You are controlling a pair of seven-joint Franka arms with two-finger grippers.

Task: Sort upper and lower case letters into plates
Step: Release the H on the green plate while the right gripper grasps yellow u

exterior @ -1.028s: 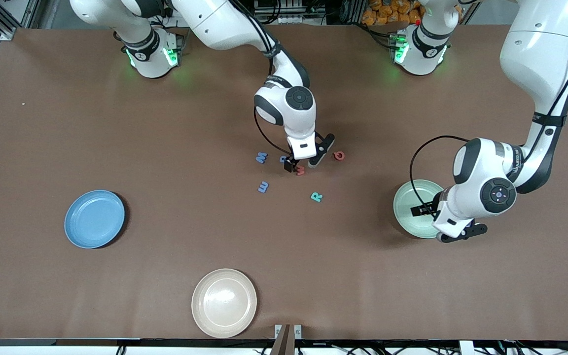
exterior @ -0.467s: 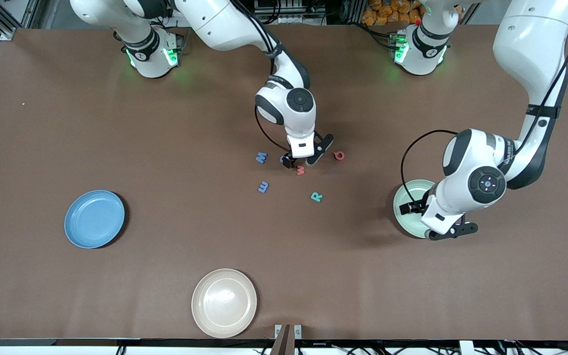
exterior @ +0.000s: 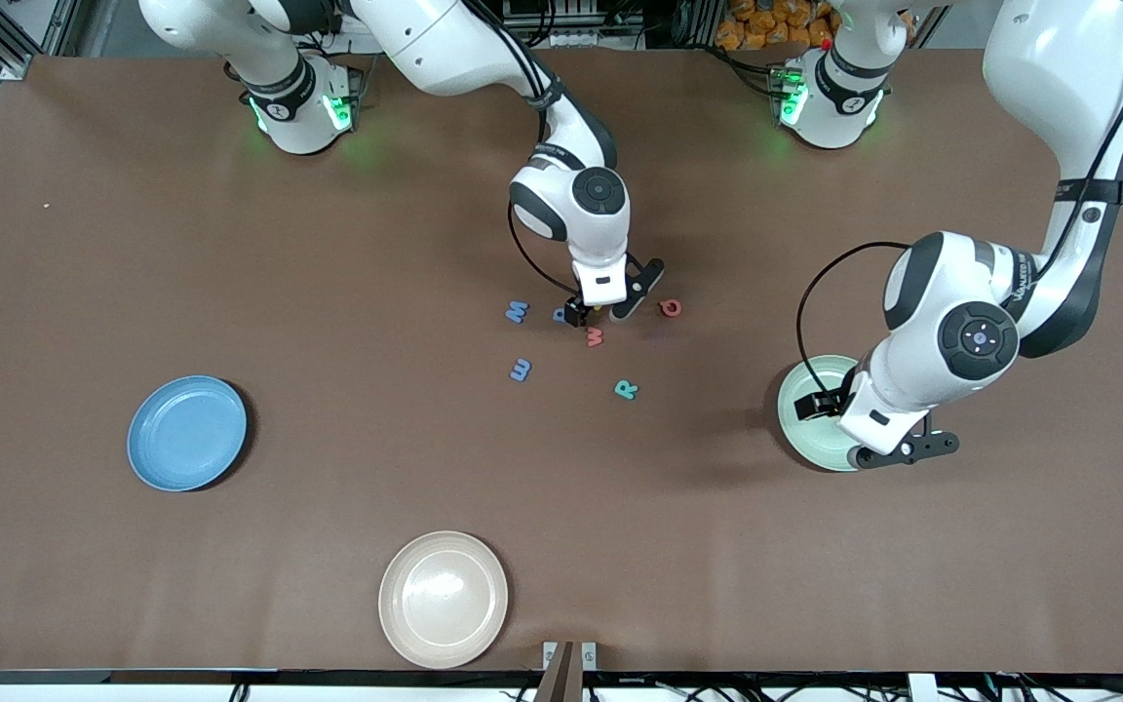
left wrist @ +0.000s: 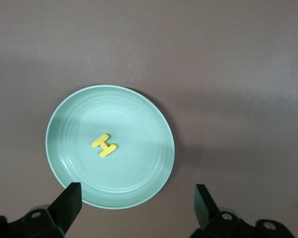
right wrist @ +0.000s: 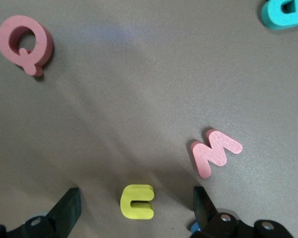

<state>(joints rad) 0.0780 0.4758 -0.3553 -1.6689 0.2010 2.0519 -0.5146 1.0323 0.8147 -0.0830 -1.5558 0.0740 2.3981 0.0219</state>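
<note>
Two grippers are at work, each with its jaws spread wide and nothing held. The right gripper (exterior: 599, 308) is lowered over the cluster of letters at mid-table, and a yellow c (right wrist: 137, 201) lies on the mat between its fingers, so the step in hand is judged to be the pick of that letter. A close descent and a square pinch are called for next, since a pink w (right wrist: 216, 152) lies just beside the c and a blue letter (exterior: 560, 314) sits by one finger. A red Q (exterior: 670, 308), a teal R (exterior: 626, 390), a blue M (exterior: 517, 311) and another blue letter (exterior: 521, 370) are spread around with open mat between them.

The left gripper (exterior: 871, 431) hangs over the mint green plate (left wrist: 157, 129), where a yellow H (left wrist: 105, 145) already rests. The light blue plate (exterior: 187, 433) is seen empty, toward the right arm's end; a clear run of mat lies between it and the cluster. The cream plate (exterior: 443, 599) sits near the table edge closest to the camera.
</note>
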